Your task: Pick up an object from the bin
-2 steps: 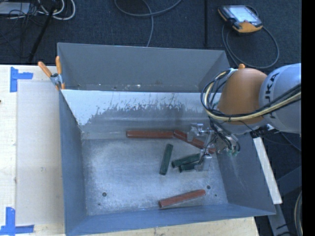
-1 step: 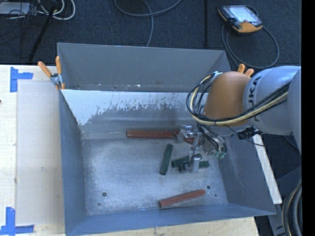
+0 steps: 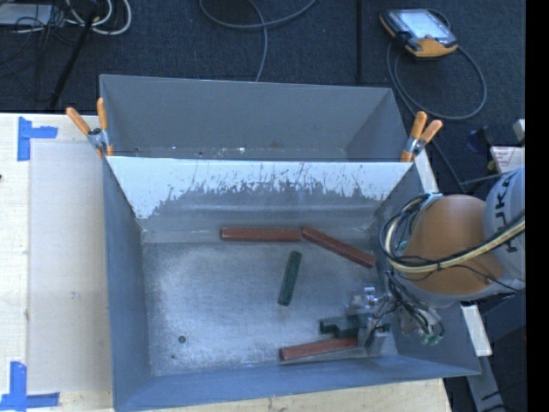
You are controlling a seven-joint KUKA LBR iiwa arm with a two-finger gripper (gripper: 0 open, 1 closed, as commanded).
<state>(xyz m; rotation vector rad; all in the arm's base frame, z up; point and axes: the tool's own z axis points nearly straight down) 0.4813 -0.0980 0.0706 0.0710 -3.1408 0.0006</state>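
Though its grip unreadable, hand (image 3: 356,324) low beside flat reddish-brown stick (image 3: 316,349), grey metal bin's (image 3: 257,131) near-right corner.

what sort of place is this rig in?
Probably a robotics lab: a grey bin of loose sticks, the arm's gripper down in it, and cables plus what looks like a teach pendant on the carpet.

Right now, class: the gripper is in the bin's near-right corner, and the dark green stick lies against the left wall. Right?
No. The camera view shows the dark green stick near the middle of the bin floor, away from the left wall. The gripper is in the near-right corner.
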